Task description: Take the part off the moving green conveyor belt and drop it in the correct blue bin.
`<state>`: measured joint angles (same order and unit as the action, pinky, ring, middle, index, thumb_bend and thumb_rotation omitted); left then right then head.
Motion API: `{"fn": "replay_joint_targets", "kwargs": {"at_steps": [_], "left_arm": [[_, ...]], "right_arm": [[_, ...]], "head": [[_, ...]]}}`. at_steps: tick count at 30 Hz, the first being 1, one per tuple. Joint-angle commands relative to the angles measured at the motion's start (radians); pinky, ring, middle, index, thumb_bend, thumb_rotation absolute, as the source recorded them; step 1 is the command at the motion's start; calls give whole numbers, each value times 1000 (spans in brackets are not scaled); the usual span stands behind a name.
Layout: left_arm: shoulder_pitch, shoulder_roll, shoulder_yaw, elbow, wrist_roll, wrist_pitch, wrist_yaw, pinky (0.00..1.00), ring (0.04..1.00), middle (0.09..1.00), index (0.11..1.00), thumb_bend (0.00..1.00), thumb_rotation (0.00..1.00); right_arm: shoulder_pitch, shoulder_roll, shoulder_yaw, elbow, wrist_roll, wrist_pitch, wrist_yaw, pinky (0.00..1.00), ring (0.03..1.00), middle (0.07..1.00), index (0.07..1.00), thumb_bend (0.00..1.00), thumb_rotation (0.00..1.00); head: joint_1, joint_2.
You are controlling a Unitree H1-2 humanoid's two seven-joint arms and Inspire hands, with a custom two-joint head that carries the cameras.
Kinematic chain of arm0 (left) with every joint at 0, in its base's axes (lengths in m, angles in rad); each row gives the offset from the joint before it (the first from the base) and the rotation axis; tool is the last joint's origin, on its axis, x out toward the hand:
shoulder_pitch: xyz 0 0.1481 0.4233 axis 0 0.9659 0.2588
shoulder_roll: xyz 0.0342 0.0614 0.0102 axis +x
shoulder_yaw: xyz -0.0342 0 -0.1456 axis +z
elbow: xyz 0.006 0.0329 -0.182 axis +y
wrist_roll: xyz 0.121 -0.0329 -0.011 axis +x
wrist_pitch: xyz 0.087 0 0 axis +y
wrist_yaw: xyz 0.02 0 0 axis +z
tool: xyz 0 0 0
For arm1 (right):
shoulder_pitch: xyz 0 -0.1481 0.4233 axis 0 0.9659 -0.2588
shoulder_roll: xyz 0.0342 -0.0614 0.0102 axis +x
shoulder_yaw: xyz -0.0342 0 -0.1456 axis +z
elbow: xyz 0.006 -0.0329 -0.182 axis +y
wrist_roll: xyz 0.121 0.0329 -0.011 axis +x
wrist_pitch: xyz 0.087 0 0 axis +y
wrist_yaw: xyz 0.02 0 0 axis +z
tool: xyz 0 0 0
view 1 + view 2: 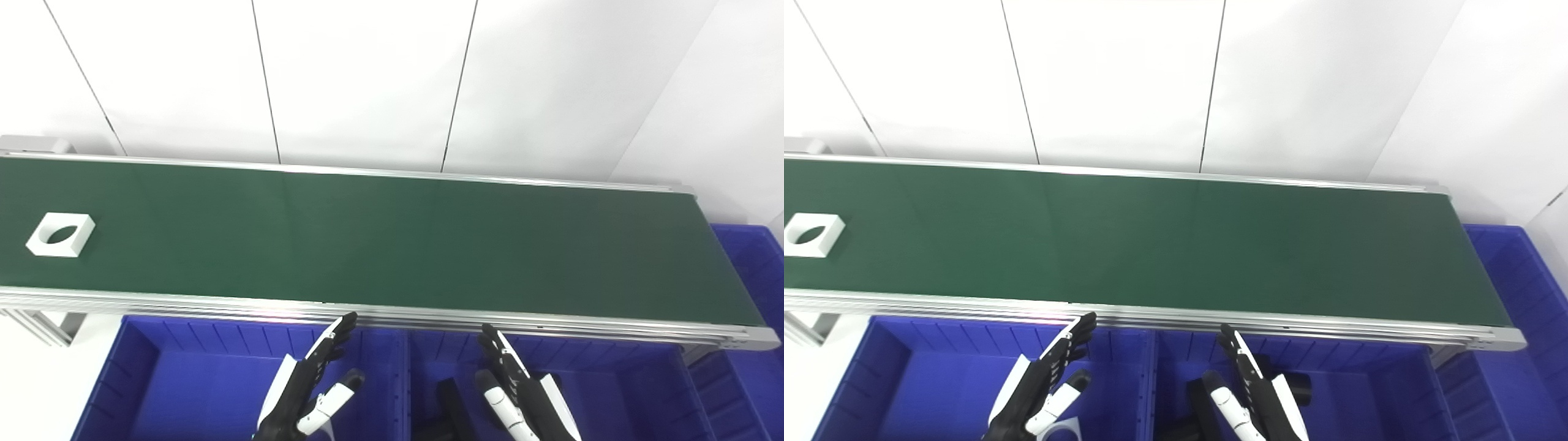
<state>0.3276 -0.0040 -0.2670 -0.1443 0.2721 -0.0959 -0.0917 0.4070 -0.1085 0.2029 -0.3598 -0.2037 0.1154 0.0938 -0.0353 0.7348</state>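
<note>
White square plastic part with round hole [60, 234] sat far left on the green conveyor belt [392, 239]. Your left hand [306, 386] and right hand [520, 386] hung open, empty, over the blue bins [159, 367]. You needed to wait, then pinch opposite walls.

The part [60, 234] is a white square block with a round hole through its middle, lying flat on the green conveyor belt [392, 239] near the belt's far left end, closer to the near rail than the far one. Below the belt's near rail stand two blue bins side by side: the left bin [184, 373] and the right bin [618, 386], which holds dark parts [1298, 386].
</note>
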Motion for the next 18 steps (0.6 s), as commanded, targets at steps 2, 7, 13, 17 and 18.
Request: {"fn": "replay_joint_targets", "kwargs": {"at_steps": [2, 7, 13, 17, 18], "left_arm": [[-13, -4, -8, -53, 5, 11, 2, 905, 935, 938, 922, 695, 901], [-22, -1, -9, -84, 2, 44, -4, 910, 937, 940, 921, 684, 909], [-40, 7, -14, -128, 19, 107, -17, 902, 935, 943, 921, 668, 922], [-45, 5, -16, -131, 6, 107, -10, 894, 926, 936, 916, 662, 906], [-45, 4, -16, -130, 6, 106, -9, 891, 923, 934, 913, 666, 904]], "right_arm": [[-12, 5, -5, -29, 6, -34, -5, 967, 953, 939, 973, 615, 902], [-24, 13, -7, -30, 5, -30, -10, 975, 951, 930, 964, 600, 907], [-38, 26, -15, -48, 8, -4, -10, 951, 930, 921, 952, 613, 926], [-44, 28, -22, -52, 26, 4, -2, 947, 920, 920, 949, 606, 919], [-45, 29, -22, -51, 28, 3, -2, 936, 912, 917, 946, 600, 912]], "head": [[-1, 10], [-5, 69], [-3, 112], [-4, 113], [-4, 116]]}}
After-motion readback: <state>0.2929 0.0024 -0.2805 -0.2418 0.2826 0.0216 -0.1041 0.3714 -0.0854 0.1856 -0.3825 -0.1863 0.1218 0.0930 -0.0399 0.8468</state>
